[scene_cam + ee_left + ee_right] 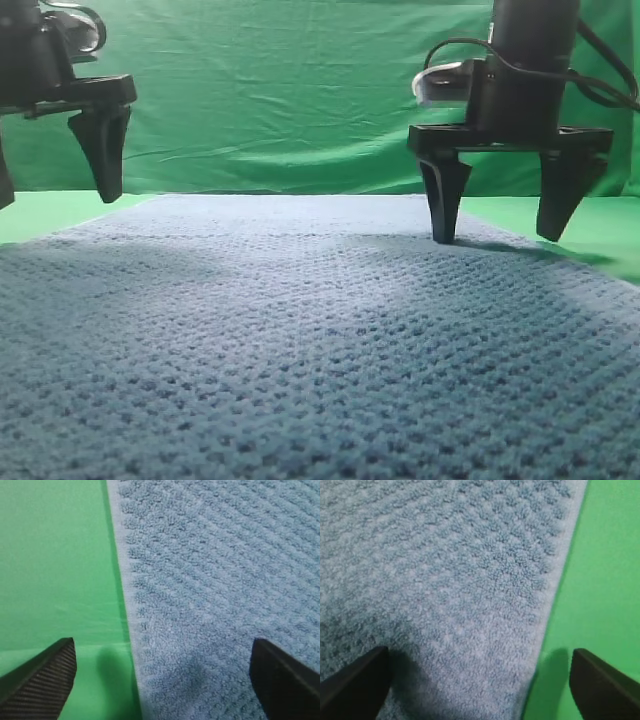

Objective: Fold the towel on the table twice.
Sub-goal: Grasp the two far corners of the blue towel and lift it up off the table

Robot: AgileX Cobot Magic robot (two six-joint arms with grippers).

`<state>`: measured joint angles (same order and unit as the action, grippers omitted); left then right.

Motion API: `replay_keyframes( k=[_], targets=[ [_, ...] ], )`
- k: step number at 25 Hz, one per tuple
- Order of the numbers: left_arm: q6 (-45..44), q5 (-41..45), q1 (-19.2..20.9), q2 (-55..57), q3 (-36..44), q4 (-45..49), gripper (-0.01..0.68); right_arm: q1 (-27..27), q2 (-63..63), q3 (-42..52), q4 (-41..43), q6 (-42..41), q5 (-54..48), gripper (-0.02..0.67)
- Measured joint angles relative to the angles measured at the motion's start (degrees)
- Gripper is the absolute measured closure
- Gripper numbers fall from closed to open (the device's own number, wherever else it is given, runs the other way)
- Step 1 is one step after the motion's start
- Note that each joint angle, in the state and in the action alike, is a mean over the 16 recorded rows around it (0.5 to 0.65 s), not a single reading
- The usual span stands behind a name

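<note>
Your towel (320,340) lies flat and spread out on the green table (40,212), filling most of the exterior view, with no fold visible in it yet.

Both hands are spread wide and hold nothing. The left hand (162,677) straddles the towel's left hemmed edge: 1 finger over bare table, the other over the weave. The right hand (502,200) straddles the right edge the same way, its inner finger (442,205) looking as if it touches or nearly touches the cloth; you cannot tell which from these views.

Here is what could go wrong, as a judgement:

- If you close from this height, the fingers may meet above the hem and catch nothing, since the cloth lies flat with no raised lip.
- If you press down too far to compensate, you may pinch the green table covering along with the towel and drag both.
- If 1 hand grips deeper into the weave than the other, the lifted edge will come up skewed and the 1st fold will land crooked, which the 2nd fold would only worsen.
- A thick waffle weave may slip from a shallow pinch partway through the carry.
</note>
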<state>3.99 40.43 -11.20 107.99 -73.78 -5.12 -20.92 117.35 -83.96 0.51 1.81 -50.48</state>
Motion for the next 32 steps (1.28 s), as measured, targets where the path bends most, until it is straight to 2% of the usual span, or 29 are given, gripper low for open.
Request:
replay_keyframes(
  k=[12, 20, 25, 32],
  targets=[
    [1.4, 1.8, 0.0, 3.8, -0.6, 3.1, 0.028, 0.0, 1.6, -0.6, -0.1, 0.3, 0.9, 0.004],
    [1.4, 2.8, -0.1, 5.5, -1.5, 3.2, 0.069, 0.0, 1.9, -0.8, -0.2, 0.3, 1.2, 0.046],
    [1.4, 3.3, -0.8, 6.5, -2.2, 2.5, 0.125, -0.1, 1.9, -0.8, -0.4, 0.4, 1.7, 0.138],
    [1.2, 4.2, -2.6, 8.0, -3.5, 0.9, 0.355, -0.3, 2.1, -0.9, -1.4, 0.6, 2.3, 0.384]
  ],
)
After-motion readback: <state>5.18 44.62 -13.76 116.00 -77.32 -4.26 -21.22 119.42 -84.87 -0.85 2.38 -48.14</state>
